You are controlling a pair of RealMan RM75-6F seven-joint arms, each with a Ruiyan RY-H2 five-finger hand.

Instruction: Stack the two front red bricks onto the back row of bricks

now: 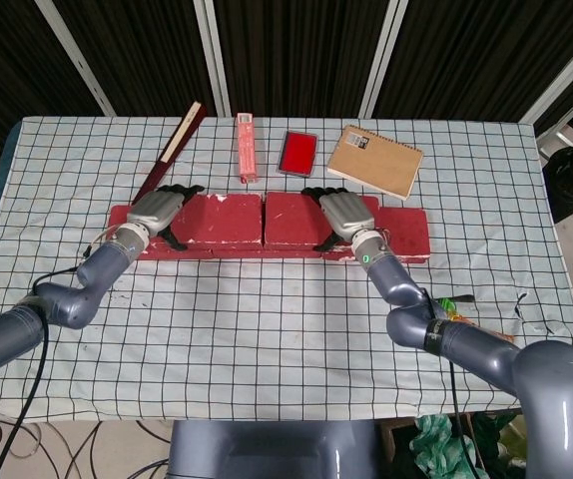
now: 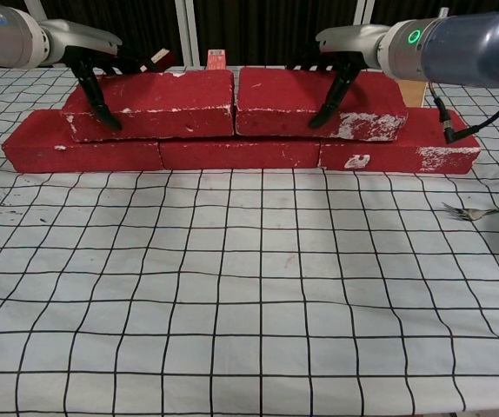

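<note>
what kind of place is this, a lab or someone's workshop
Probably a robot lab or data-collection room: a table under a checked cloth, dark curtained panels behind it, loose cables on the floor, and staged props such as red bricks and a notebook.
</note>
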